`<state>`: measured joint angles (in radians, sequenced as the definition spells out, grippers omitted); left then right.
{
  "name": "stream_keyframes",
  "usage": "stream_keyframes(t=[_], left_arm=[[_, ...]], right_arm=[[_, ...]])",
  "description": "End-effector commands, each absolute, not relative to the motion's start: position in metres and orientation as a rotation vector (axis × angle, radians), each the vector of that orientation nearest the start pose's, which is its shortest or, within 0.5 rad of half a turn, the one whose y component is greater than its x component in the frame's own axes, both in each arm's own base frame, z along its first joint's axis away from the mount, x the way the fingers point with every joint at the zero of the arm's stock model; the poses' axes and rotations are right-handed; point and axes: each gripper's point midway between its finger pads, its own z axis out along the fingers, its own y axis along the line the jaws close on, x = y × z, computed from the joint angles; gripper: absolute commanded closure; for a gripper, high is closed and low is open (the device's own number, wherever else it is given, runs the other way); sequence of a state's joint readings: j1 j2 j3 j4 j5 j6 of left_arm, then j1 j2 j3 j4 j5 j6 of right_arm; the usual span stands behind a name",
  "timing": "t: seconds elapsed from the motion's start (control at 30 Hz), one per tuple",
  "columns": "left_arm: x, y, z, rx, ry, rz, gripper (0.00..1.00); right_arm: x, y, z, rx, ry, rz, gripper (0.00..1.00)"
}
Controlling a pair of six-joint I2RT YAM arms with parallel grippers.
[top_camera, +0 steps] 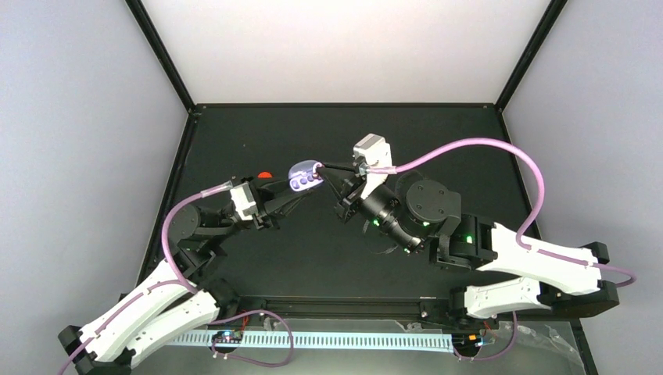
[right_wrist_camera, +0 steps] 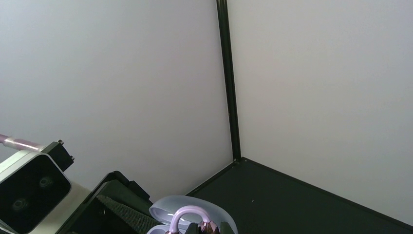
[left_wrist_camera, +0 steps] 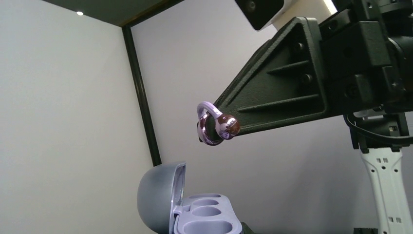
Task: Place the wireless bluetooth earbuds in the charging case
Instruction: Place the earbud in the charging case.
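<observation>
The left gripper (top_camera: 295, 190) is closed narrowly on the purple charging case (top_camera: 305, 173) and holds it clear of the black table (top_camera: 438, 141), at mid-table left of centre. The case's domed lid (left_wrist_camera: 159, 197) stands open and upright. The wells of its inner tray (left_wrist_camera: 207, 220) face up, and those in view are bare.

The right gripper (top_camera: 327, 167) is pinched shut on one purple earbud (left_wrist_camera: 215, 127), gripped at the fingertips with the pale hook uppermost. In the left wrist view this earbud hangs above the open tray and apart from it, not seated in any well. In the right wrist view the hook (right_wrist_camera: 187, 217) shows at the bottom edge in front of the translucent lid.

A small red-orange object (top_camera: 265, 175) lies on the table just behind the left gripper. It is possibly another earbud, but too small in the overhead view to confirm.
</observation>
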<state>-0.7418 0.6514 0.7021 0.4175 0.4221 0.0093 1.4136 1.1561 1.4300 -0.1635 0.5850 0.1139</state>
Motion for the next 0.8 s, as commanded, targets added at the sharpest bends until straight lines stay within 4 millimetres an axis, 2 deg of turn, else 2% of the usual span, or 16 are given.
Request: stream_keyframes(t=[0.0, 0.53, 0.77], left_arm=[[0.124, -0.226, 0.458, 0.833, 0.772, -0.857, 0.98], [0.134, -0.220, 0.467, 0.723, 0.798, -0.916, 0.98], [0.137, -0.220, 0.464, 0.704, 0.821, -0.930, 0.98]], right_arm=[[0.144, 0.318, 0.509, -0.468, 1.425, 0.842, 0.95], [0.155, 0.315, 0.493, -0.355, 1.447, 0.834, 0.95], [0.158, 0.304, 0.500, -0.267, 1.420, 0.868, 0.95]])
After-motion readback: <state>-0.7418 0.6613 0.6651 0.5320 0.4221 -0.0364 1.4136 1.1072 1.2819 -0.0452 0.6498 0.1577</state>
